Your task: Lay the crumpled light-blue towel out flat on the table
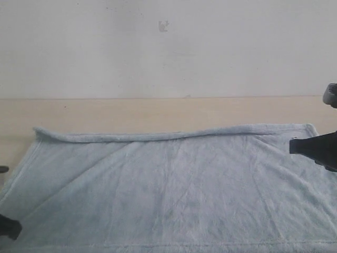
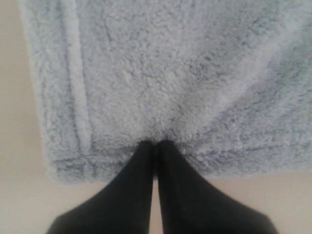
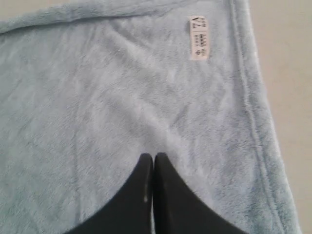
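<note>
Nearest in the exterior view, the left gripper (image 2: 153, 144) sits at the towel's near left corner, its 2 black fingers (image 2: 131, 185) pressed together with no gap, the tips biting the hemmed edge so that puckers fan out from them into the pile: it has the cloth pinched. The towel (image 1: 168, 184), pale light-blue and fluffy, lies opened out across most of the table (image 1: 158, 113), broad and nearly flat, with shallow creases running diagonally from the left side and faint lines through the middle; its near edge runs along the bottom of the exterior view. Farther back, at the right side, the right gripper (image 3: 153, 157) is over the cloth just inside the side hem, jaws closed tip to tip; whether any cloth is nipped between them I cannot tell. Beyond its tips, near the far right corner, a small white label (image 3: 199, 37) lies on the towel, carrying a few rows of dark print too small to read. The far edge is rolled over on itself into a low ridge along nearly its whole length. Behind it runs a strip of bare beige tabletop, then a plain pale wall (image 1: 168, 58) with 1 small grey mark (image 1: 164, 26)
</note>
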Robot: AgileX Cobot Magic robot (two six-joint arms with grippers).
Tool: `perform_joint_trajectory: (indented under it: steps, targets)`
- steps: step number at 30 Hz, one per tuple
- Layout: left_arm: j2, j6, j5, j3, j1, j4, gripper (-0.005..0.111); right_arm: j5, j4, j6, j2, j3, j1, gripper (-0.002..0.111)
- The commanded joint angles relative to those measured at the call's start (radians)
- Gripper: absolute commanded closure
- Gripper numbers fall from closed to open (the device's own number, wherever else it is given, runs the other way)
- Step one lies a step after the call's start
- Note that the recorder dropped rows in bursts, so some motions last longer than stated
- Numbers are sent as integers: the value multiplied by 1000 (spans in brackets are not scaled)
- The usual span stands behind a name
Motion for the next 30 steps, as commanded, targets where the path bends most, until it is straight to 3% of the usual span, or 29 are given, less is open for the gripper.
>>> perform_joint_trajectory:
  steps: [1,4,8,11,14,17,21,26,30]
  targets:
    - [-12,-65,262,18,-4,107,103,-13,16,-4,-10,3,1,109]
    - [-114,-73,212,20,-4,102,103,-9,18,-7,-10,3,11,109]
    - [-337,-102,26,2,-4,102,103,7,18,-116,5,-32,49,108]
    - [-442,-138,-118,-51,-4,87,103,100,20,-119,69,-199,49,99]
    - [-383,-133,-130,-115,-4,87,103,217,69,-180,222,-380,51,90]
    - [-268,-133,-167,-143,-4,87,103,252,255,-449,357,-510,51,90]
    - [-150,-133,-250,-152,-4,87,103,258,496,-698,516,-637,51,108]
    - [-103,-133,-278,-152,-4,90,103,323,633,-891,659,-772,67,108]
    - [-103,-133,-289,-152,-4,90,103,345,653,-915,742,-841,92,108]
